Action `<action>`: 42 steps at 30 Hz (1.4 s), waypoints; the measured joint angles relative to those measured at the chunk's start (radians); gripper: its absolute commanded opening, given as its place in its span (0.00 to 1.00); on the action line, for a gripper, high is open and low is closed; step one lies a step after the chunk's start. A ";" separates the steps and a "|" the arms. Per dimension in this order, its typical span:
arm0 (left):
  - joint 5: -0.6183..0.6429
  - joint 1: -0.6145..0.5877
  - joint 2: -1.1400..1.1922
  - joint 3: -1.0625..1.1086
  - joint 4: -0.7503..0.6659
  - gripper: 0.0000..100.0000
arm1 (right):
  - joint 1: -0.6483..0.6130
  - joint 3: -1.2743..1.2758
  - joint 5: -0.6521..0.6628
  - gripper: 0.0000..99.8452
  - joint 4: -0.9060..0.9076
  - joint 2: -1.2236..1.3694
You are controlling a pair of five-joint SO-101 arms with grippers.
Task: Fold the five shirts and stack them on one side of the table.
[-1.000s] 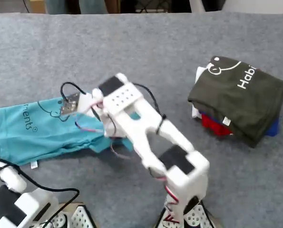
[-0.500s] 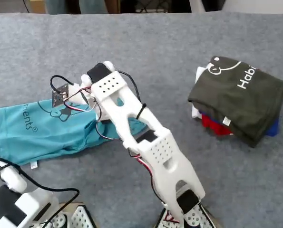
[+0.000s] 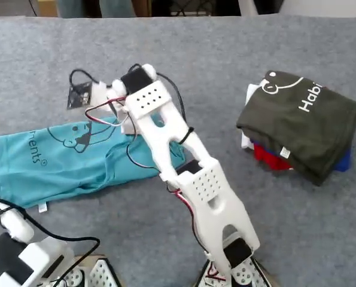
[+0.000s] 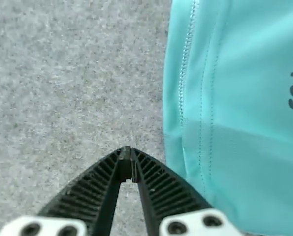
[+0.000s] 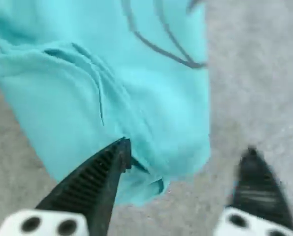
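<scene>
My right pincer (image 5: 185, 147) hangs spread over the bunched edge of the teal shirt (image 3: 52, 158), left on the table (image 3: 225, 60); left pincer (image 4: 126, 150) pressed together beside its hem. Likely I snag 1 layer, undoing the fold.

One teal shirt (image 3: 40, 164) is lying at left. Four folded shirts (image 3: 297, 119) are sitting stacked at right. Two arms (image 3: 189, 173) are standing at the bottom edge.

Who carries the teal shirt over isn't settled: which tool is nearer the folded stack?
Right. The right tool hangs open over the teal shirt's end that faces the folded stack; the left tool sits shut beside the shirt's opposite hem, farther away.
</scene>
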 measured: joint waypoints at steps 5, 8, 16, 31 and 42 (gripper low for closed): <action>0.000 0.000 0.000 0.000 0.000 0.03 | 0.000 0.000 -0.107 0.01 0.000 -0.028; 0.000 0.000 0.000 0.000 0.000 0.03 | -0.002 0.077 -0.141 0.01 0.000 -0.107; 0.031 0.003 0.002 -0.060 0.061 0.03 | -0.031 0.463 -0.226 0.01 -0.075 -0.176; 0.238 0.055 0.522 -0.778 0.637 0.24 | -0.032 0.466 -0.282 0.01 -0.032 -0.192; 0.247 0.046 0.942 -1.115 0.694 0.23 | -0.032 0.399 -0.305 0.01 -0.018 -0.321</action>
